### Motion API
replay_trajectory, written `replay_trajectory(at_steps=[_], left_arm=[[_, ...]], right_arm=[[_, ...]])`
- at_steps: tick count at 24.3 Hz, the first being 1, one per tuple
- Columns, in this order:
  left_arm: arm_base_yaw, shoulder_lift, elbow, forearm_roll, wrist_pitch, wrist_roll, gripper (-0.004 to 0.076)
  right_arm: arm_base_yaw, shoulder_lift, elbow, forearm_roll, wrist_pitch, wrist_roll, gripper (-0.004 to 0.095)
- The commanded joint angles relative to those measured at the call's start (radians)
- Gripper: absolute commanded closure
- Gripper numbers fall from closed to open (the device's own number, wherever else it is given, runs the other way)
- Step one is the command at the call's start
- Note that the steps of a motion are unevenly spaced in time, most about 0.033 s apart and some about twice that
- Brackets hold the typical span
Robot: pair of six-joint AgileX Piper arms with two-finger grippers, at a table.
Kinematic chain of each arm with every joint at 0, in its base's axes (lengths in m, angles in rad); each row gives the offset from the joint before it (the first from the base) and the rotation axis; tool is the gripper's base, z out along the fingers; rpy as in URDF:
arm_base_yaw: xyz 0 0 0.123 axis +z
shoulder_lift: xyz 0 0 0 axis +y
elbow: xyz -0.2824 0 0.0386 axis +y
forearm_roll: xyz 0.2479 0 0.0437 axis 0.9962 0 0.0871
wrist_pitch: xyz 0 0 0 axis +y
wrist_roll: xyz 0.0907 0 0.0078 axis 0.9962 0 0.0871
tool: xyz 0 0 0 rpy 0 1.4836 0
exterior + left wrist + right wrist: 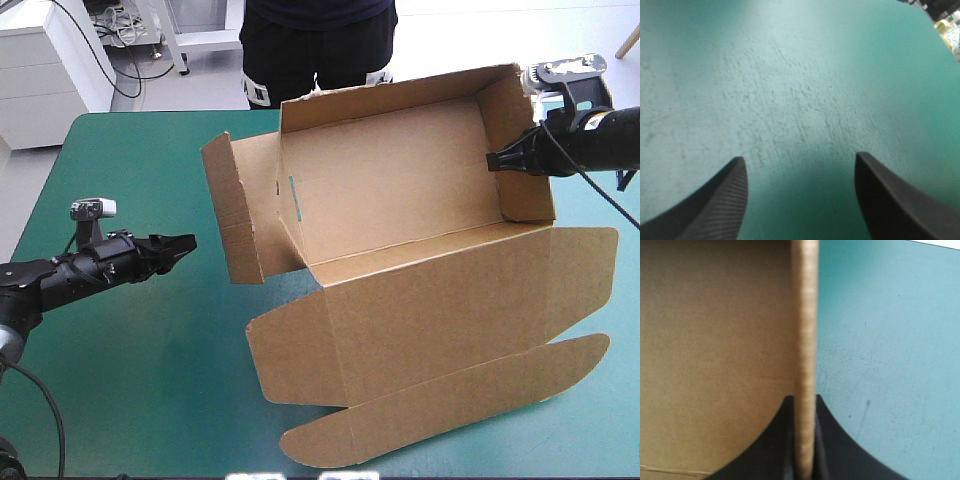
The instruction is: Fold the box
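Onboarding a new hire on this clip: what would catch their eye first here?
The brown box dominates mid-table, its walls raised into an open tray and its lid lying flat toward the near edge. The right gripper is shut on the right end wall. The left gripper stands open over bare teal-green cover, apart from the box.

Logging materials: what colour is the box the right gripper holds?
The box is plain brown; the high view shows it best.

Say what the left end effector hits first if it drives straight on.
Likely the box's raised left flap, ahead of the left end effector in the high view. Its wrist view shows only teal-green cover, so it may dip and meet that first.
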Motion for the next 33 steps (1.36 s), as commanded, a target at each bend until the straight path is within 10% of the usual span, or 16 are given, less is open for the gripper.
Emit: replay_trajectory(at_steps=[1, 13, 33], left_arm=[[-0.028, 0.006, -0.022, -0.118, 0.059, 0.052, 0.0196], [-0.051, 0.033, -0.043, -0.325, 0.27, 0.146, 0.0196], [-0.099, 0.029, -0.129, -0.449, 0.36, 0.146, 0.0182]], right_arm=[[-0.007, -0.039, -0.025, 0.072, -0.053, -0.01, 0.0929], [0.022, -0.032, -0.025, 0.089, -0.053, -0.023, 0.0927], [0.316, 0.057, -0.025, -0.349, -0.266, 0.294, 0.0923]])
